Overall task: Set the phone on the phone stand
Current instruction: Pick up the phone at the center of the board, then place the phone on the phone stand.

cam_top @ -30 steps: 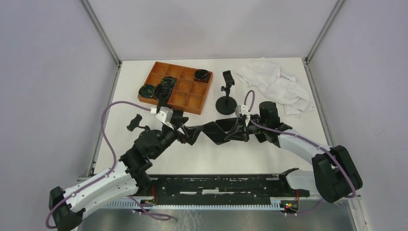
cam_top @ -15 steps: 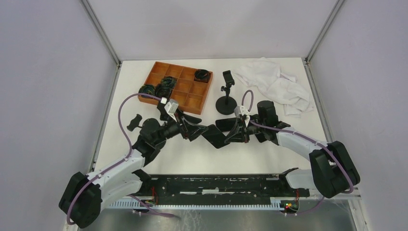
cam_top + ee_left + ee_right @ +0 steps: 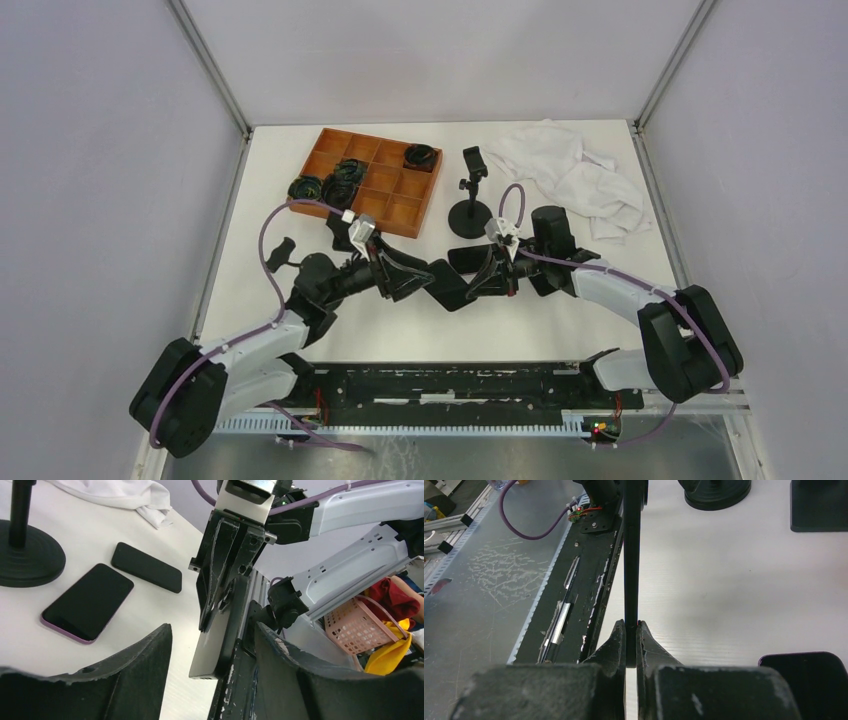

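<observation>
A dark phone (image 3: 452, 288) hangs edge-on above the table's middle, and my right gripper (image 3: 480, 283) is shut on one end of it. The right wrist view shows the phone (image 3: 631, 555) as a thin black strip pinched between the fingertips of my right gripper (image 3: 631, 625). My left gripper (image 3: 212, 627) is open, its fingers (image 3: 125, 675) either side of the phone's free end (image 3: 217, 645) with a gap on both sides. The black phone stand (image 3: 472, 195) stands behind, its clamp empty.
Two more phones lie on the table near the stand's base (image 3: 25, 550): one with a purple edge (image 3: 87, 602) and a black one (image 3: 146, 573). An orange tray (image 3: 375, 180) sits back left, a white cloth (image 3: 570, 175) back right, and a small black tripod (image 3: 283, 255) at the left.
My left arm has swung right until its gripper straddles the phone's free end, and its jaws have narrowed. The right gripper has kept its hold, shifting only slightly.
</observation>
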Motion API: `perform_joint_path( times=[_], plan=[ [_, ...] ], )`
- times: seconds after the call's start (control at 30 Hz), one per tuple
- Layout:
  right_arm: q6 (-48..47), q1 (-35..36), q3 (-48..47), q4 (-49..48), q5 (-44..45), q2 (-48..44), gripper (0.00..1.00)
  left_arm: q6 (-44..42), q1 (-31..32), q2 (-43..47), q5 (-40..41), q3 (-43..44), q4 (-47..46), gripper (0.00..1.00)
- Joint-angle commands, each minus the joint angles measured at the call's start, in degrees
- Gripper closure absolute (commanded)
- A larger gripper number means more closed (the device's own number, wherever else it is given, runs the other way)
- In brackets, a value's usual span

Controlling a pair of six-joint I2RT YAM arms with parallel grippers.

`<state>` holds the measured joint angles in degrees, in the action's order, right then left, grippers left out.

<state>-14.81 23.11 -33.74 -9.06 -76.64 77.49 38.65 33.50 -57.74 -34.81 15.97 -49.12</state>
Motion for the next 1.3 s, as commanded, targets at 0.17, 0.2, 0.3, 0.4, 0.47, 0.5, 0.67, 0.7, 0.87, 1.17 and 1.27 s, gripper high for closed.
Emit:
perform_joint_path(
  times=[0.17, 0.2, 0.3, 0.4, 0.47, 0.5, 0.67, 0.7, 0.87, 1.17, 1.27],
  plan=[
    [0.7, -0.5, -3.0, -1.9, -4.0, 0.2, 1.00, 6.0, 0.9, -8.0, -4.0, 0.4, -12.7, 0.59],
    [0.7, -0.5, -3.0, -1.9, -3.9, 0.2, 1.00, 6.3, 1.0, -8.6, -4.0, 0.5, -13.1, 0.67],
    [0.7, -0.5, -3.0, -1.9, -3.7, 0.2, 1.00, 6.7, 1.1, -9.6, -4.3, 1.2, -13.4, 0.94],
    [0.8, -0.4, -2.8, -1.8, -2.5, 0.0, 0.89, 4.3, 1.1, -8.1, -4.0, 2.8, -8.3, 0.98],
    [0.8, -0.5, -2.7, -1.7, -1.4, -0.4, 0.63, -0.9, 1.2, -4.9, -1.6, 5.3, 2.0, 0.98],
    [0.4, -0.5, -2.7, -1.5, -1.0, -0.7, 0.48, -4.3, 1.2, -2.6, 1.0, 7.0, 8.9, 0.98],
    [-3.4, -1.4, -3.0, 2.0, 2.2, -2.4, 0.08, -19.1, 1.0, 8.2, 19.2, 17.5, 42.7, 0.98],
    [-3.5, -1.9, -2.9, 2.0, 2.8, -2.8, 0.07, -21.6, 1.0, 9.9, 22.8, 19.9, 47.4, 0.98],
    [-3.9, -3.7, -2.4, 2.1, 4.8, -3.6, 0.05, -31.0, -0.4, 14.8, 40.4, 27.9, 64.5, 0.98],
    [-3.3, -3.8, -1.1, 0.6, 6.2, -3.2, 0.05, -34.4, -15.5, 11.2, 41.3, 28.7, 63.2, 0.98],
    [-3.3, -3.7, -1.1, 0.5, 6.3, -3.2, 0.05, -32.5, -19.3, 8.9, 39.4, 28.8, 59.4, 0.98]
  ],
)
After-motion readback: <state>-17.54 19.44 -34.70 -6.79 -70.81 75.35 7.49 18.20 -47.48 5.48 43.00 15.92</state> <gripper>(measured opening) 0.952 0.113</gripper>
